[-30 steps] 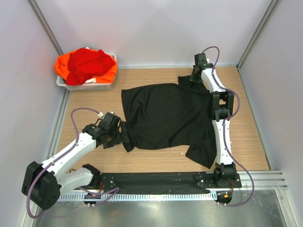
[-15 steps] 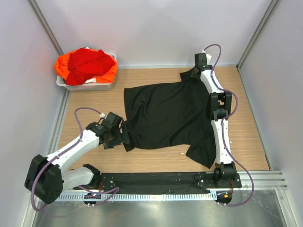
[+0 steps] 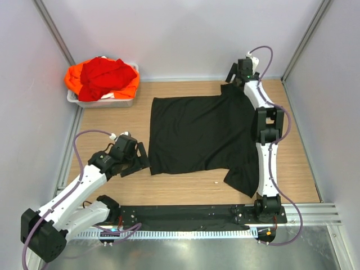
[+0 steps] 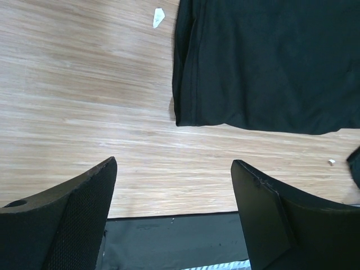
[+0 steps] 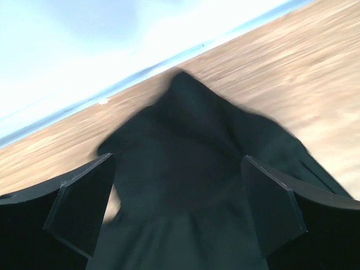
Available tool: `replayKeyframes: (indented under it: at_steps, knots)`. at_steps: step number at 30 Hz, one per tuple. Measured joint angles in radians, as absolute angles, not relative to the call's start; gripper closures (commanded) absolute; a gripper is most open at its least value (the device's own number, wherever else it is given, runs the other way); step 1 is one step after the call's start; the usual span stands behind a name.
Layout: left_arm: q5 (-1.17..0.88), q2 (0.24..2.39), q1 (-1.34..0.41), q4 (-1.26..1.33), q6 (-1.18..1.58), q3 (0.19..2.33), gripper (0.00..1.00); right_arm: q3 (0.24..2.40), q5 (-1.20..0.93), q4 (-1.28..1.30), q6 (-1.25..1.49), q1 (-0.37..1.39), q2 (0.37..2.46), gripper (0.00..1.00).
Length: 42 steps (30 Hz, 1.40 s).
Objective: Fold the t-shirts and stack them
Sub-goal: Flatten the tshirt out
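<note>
A: Black t-shirt [image 3: 197, 132] flat on the table [image 3: 109, 121] — why?
B: Spread for folding, I judge; red t-shirt [image 3: 104, 72], orange t-shirt [image 3: 72, 79] wait in the tub [image 3: 107, 103] (far-left corner).
A: Grippers?
B: Left gripper [image 4: 174, 169] agape beside the hem corner; right gripper [image 5: 177, 163] agape over the far sleeve.

Plain black t-shirt [image 3: 197, 132], pale wood-grain table [image 3: 107, 118] — red shirt [image 3: 104, 76] and orange shirt [image 3: 73, 79], seemingly plain too.

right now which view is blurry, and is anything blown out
Right wrist: motion-smeared, the black t-shirt and table soft, the wall at top left washed out to near white. Left wrist: sharp, wood grain and shirt hem crisp. Top external: sharp and evenly lit, though the black cloth shows little detail.
</note>
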<state>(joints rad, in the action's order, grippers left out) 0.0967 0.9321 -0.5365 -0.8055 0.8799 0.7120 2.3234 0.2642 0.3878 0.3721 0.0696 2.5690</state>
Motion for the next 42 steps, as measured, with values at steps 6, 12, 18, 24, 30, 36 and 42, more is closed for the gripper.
replayKeyframes:
  at_steps: [6, 12, 18, 24, 30, 36, 42]
  knots:
    - [0.090, 0.928, -0.545, -0.792, 0.910, 0.677, 0.22, 2.121, 0.288, 0.427, 0.361, 0.078, 2.215, 0.00]
    - [0.084, 0.981, -0.562, -0.713, 0.931, 0.624, 0.24, 1.745, 0.350, 0.511, 0.403, 0.089, 1.648, 0.00]
    - [0.072, 1.018, -0.564, -0.619, 0.937, 0.576, 0.26, 1.162, 0.297, 0.649, 0.539, 0.091, 1.055, 0.00]
    - [0.057, 1.032, -0.564, -0.538, 0.936, 0.558, 0.27, 0.806, 0.098, 0.830, 0.682, 0.103, 0.799, 0.00]
    - [0.046, 1.037, -0.567, -0.481, 0.939, 0.501, 0.27, 0.734, 0.107, 1.006, 0.772, 0.174, 0.776, 0.00]
    - [0.036, 1.014, -0.567, -0.446, 0.961, 0.444, 0.28, 0.653, 0.137, 1.114, 0.949, 0.474, 0.753, 0.00]
    - [0.028, 1.011, -0.568, -0.423, 0.962, 0.435, 0.29, 0.607, 0.197, 1.104, 1.055, 0.643, 0.853, 0.06]
